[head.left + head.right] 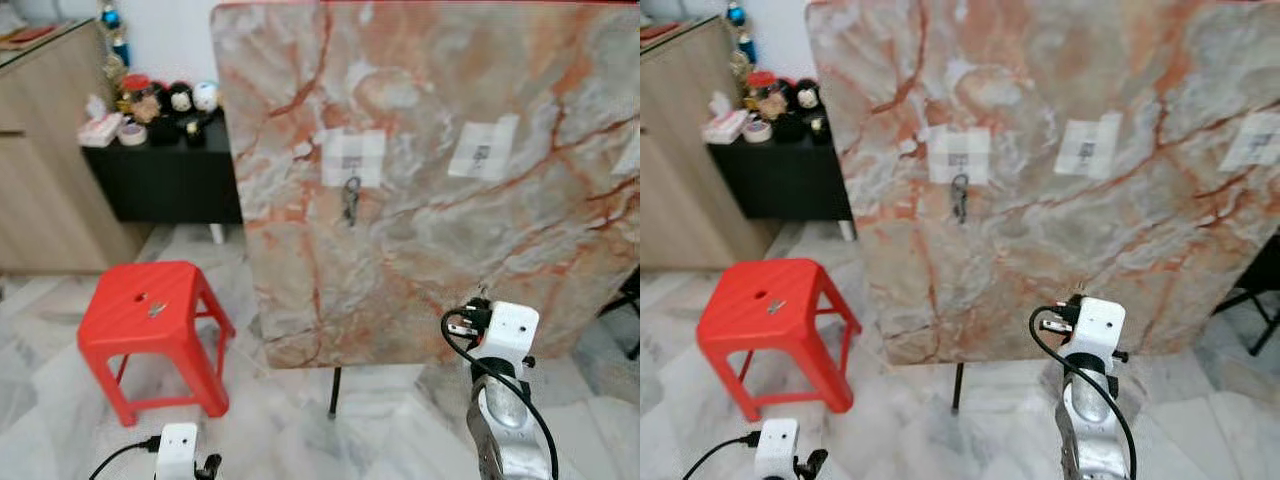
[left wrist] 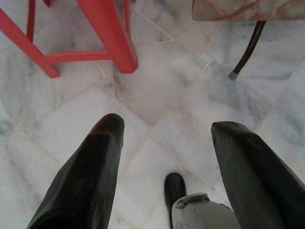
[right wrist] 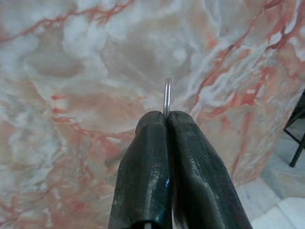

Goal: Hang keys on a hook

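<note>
right fingers (image 3: 167,119) pinched on key ring (image 3: 167,95) | ring juts past tips

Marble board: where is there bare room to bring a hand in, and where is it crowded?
On the marble board, the lower half below the hanging keys and the paper labels is bare; the right gripper, shut on a key ring, faces it. The red stool seat is nearly bare. The black shelf is crowded with ornaments.

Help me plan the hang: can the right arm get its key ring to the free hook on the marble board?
Probably yes. The right claw, shut on the key ring, faces the marble board with nothing between. The hook itself is too small to make out.
</note>
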`<state>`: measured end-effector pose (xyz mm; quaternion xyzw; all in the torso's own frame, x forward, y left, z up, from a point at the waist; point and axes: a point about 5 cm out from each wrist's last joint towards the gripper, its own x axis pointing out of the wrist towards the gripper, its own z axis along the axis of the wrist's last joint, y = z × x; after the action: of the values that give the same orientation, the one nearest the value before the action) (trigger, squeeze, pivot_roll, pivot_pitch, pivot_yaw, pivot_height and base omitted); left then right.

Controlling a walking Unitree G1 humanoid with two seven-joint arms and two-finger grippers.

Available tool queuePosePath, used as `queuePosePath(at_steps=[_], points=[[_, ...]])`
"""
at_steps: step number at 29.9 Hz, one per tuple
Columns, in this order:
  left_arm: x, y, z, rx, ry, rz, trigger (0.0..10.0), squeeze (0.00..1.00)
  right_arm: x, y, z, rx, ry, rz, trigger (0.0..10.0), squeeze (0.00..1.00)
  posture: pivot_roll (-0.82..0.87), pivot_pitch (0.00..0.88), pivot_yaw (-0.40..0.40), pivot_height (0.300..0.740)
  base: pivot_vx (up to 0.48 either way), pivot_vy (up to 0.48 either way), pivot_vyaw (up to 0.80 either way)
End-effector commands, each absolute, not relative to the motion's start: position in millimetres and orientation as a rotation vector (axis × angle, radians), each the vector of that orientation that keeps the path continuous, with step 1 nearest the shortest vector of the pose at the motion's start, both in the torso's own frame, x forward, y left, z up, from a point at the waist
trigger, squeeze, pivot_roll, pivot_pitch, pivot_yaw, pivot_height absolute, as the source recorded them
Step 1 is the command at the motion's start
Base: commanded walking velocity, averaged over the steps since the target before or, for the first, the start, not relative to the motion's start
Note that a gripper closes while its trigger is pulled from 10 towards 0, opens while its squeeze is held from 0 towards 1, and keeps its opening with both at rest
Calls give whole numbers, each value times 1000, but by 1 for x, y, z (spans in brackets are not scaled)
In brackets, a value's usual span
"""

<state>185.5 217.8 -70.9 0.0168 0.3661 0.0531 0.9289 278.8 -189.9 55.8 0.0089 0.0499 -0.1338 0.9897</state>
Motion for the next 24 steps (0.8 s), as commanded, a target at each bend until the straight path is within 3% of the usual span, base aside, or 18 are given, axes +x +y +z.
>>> queuePosePath(at_steps=[1,15,18,24], points=[[180,219,-73,40,771,114,10000,0,284,-188,62,19,66,-261,10000,0,44,0,-33,740,285,0,0],[180,220,-74,37,767,119,10000,0,289,-188,58,32,70,-266,10000,0,49,0,-38,740,300,0,0],[180,220,-73,43,766,124,10000,0,290,-187,58,33,69,-262,10000,0,49,0,-38,740,263,0,-756],[179,220,-74,41,767,127,10000,0,290,-188,59,23,47,-276,10000,0,55,0,-43,740,0,0,0]])
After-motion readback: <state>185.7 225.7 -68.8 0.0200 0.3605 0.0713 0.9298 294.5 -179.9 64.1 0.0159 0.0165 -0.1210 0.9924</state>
